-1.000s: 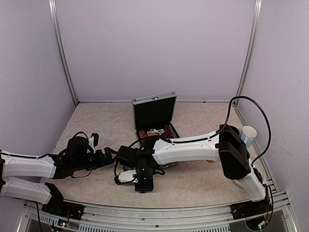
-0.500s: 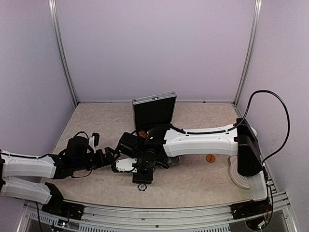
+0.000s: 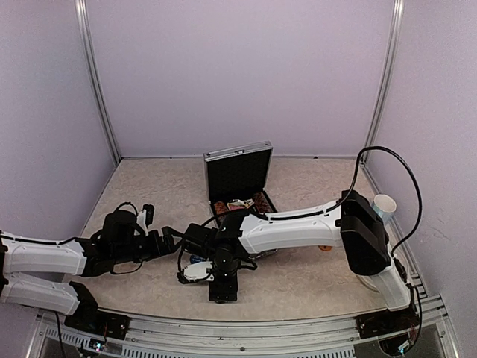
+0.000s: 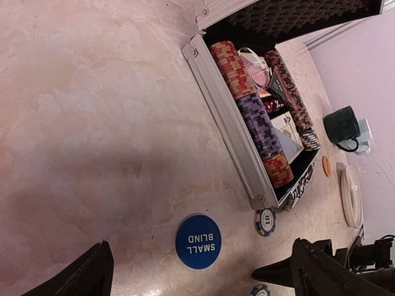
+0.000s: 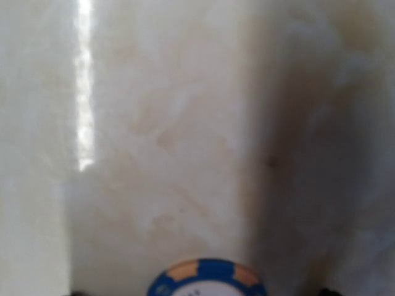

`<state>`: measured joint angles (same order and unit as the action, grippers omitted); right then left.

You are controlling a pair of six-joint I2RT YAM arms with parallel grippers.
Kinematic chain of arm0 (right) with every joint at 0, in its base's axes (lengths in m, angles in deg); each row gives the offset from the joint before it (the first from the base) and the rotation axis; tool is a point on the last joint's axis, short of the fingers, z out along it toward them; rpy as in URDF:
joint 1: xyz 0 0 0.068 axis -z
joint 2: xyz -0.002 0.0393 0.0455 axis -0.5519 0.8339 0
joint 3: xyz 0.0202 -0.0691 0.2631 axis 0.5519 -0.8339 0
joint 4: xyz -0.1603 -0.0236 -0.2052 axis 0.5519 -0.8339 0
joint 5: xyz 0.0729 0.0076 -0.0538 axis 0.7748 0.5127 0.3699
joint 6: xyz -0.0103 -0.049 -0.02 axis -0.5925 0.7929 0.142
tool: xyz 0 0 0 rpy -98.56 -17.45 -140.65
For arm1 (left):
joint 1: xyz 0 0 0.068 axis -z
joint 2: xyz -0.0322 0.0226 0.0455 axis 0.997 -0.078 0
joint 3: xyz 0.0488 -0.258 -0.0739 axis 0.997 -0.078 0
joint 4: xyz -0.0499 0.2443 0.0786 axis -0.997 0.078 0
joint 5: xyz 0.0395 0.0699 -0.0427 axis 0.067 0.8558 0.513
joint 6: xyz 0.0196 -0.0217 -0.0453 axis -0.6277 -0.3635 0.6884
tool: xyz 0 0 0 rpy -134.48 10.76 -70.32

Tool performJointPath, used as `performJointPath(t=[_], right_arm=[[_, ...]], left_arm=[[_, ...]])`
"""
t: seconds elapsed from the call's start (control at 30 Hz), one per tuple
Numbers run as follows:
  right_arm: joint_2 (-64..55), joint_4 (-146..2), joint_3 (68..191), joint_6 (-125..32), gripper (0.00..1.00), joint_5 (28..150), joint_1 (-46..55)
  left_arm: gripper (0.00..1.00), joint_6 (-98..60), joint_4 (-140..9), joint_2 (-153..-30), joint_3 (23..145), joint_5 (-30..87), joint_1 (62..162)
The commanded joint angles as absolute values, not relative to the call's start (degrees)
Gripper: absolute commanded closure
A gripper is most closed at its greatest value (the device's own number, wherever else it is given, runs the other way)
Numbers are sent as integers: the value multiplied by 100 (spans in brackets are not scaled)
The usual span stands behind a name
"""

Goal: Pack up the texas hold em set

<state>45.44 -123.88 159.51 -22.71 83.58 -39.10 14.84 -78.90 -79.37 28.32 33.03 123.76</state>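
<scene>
While the left gripper [image 4: 199, 268] gapes empty, the right gripper [image 5: 199, 292] stands parted astride a blue chip [image 5: 207, 279]; the case [image 4: 223, 123] shows in the left wrist view, not the right.

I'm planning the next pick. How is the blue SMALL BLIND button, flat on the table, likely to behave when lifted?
The SMALL BLIND button looks thin and rigid, lying flat on the smooth table, so a pinch would probably slide it before getting under its edge. Being round, it may roll if tipped on edge. It is likely light for its width.
</scene>
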Motion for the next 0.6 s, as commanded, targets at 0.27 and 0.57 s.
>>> performJointPath(t=[0.27, 0.57], right_arm=[[4945, -12645, 15990, -2365, 22, 8644, -3753], [5064, -12899, 16231, -2405, 58, 8863, -3748]], left_arm=[[1, 1362, -8125, -7978, 2857, 3220, 12405], [1, 1310, -7974, -7796, 2844, 3255, 12402]])
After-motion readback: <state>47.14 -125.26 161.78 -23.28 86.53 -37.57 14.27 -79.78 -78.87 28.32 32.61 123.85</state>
